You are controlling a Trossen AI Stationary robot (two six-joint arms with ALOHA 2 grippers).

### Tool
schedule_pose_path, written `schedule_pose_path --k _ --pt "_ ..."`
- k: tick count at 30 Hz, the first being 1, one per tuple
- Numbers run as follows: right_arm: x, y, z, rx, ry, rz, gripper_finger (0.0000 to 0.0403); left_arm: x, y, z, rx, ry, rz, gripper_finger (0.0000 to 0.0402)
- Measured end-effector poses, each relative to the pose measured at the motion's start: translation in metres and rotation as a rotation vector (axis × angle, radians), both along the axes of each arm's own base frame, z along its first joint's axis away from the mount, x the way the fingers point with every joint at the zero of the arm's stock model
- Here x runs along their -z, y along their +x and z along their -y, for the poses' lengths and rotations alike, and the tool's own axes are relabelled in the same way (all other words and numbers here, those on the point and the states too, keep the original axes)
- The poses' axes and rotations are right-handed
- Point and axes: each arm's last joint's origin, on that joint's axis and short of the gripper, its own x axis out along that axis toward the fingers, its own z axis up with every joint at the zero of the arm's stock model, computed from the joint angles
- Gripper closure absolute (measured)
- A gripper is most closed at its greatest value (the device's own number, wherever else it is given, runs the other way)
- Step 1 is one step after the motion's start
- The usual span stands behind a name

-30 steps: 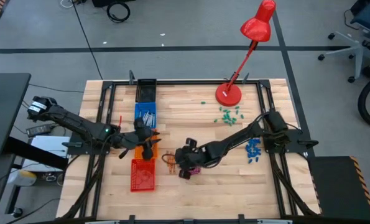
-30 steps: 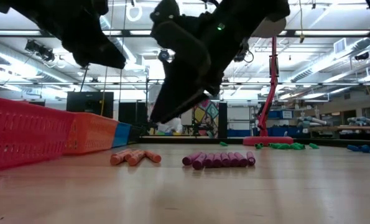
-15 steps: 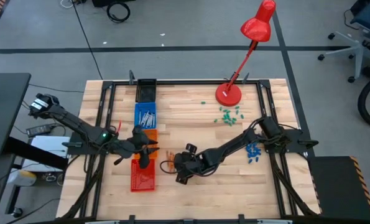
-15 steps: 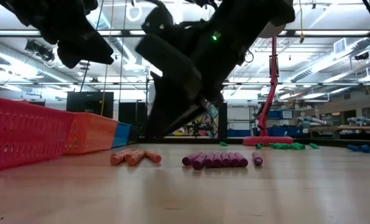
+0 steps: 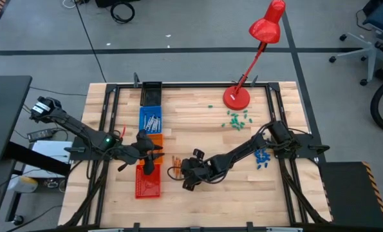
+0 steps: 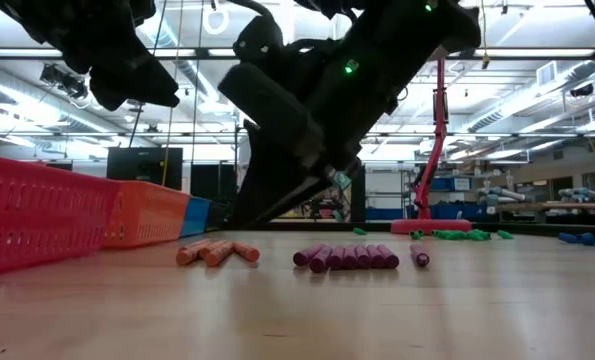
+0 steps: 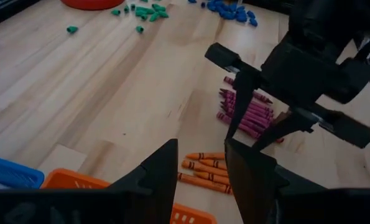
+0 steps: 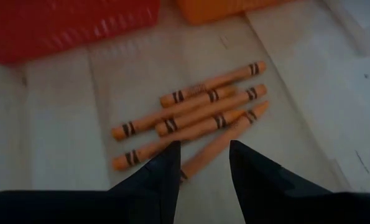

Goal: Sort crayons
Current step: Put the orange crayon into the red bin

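right gripper [image 5: 181,174]: low over the table's middle, just beside the red bin; fingers [image 8: 163,174] parted with a narrow gap, nothing between them, tips hanging just above the orange crayons
left gripper [image 5: 149,161]: over the bins, about where orange bin meets red bin; fingers [image 7: 163,171] slightly apart, empty
orange crayons [image 8: 191,121]: loose cluster lying flat on the wood, roughly parallel, touching one another, just beside the bin row; also seen at [image 6: 217,252]
magenta crayons [image 7: 247,115]: tight side-by-side row on the table next to the orange group, under the right arm; one [image 6: 419,258] lies apart from the row's end
grey crayons [image 5: 152,120]: inside the blue bin [image 5: 141,115]
orange bin [image 7: 66,180]: between blue and red bins; contents can't tell
red bin [image 5: 141,185]: nearest end of the bin row, wall shows at [image 8: 66,25]; contents can't tell
green bits [image 5: 236,120]: scattered near the lamp base
blue bits [image 5: 262,156]: small pile beside the right arm
red lamp [image 5: 237,96]: base on the table's far side
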Motion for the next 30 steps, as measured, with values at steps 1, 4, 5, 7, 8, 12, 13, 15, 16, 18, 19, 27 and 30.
schedule_pose_path --k 1,4,5,7,8,12,13,15,16,18,19,27,30 --pt "0.002 -0.001 0.001 0.001 -0.001 -0.003 0.0261 0.000 0.000 0.000 0.000 0.001 -0.001 0.0257" --pt "0.006 -0.004 0.002 0.000 -0.006 -0.017 0.0261 0.000 0.000 0.000 0.000 0.002 -0.004 0.0257" --pt "0.007 -0.004 0.001 -0.001 -0.002 -0.007 0.0261 0.000 0.000 0.000 0.000 0.002 -0.004 0.0257" --pt "0.010 -0.005 0.002 0.002 0.009 0.013 0.0261 0.000 0.000 0.000 0.000 0.002 -0.004 0.0257" --pt "0.012 -0.006 0.002 0.003 0.012 0.012 0.0261 0.000 0.000 0.000 0.000 0.002 -0.004 0.0257" --pt "0.014 -0.007 0.003 0.005 0.020 0.018 0.0261 0.000 0.000 0.000 -0.003 -0.002 -0.003 0.0257" --pt "0.016 -0.008 0.003 0.010 0.023 0.013 0.0261 0.000 0.000 0.000 -0.003 -0.002 -0.003 0.0257" --pt "0.018 -0.010 0.003 0.016 0.029 0.006 0.0261 0.000 0.000 0.000 -0.003 -0.003 -0.003 0.0257" --pt "0.018 -0.010 0.003 0.017 0.029 0.004 0.0261 0.000 0.000 0.000 -0.003 -0.002 -0.004 0.0257" --pt "0.019 -0.011 0.004 0.019 0.040 -0.001 0.0261 0.000 0.000 0.000 -0.003 -0.003 -0.003 0.0257" --pt "0.020 -0.012 0.004 0.025 0.048 -0.005 0.0261 0.000 0.000 0.000 -0.003 -0.003 -0.003 0.0257" --pt "0.022 -0.015 0.009 0.102 0.103 -0.033 0.0288 0.000 0.000 0.000 -0.003 -0.003 -0.004 0.0257" --pt "0.022 -0.015 0.009 0.105 0.105 -0.037 0.0317 0.000 0.000 0.000 -0.003 -0.003 -0.003 0.0257"
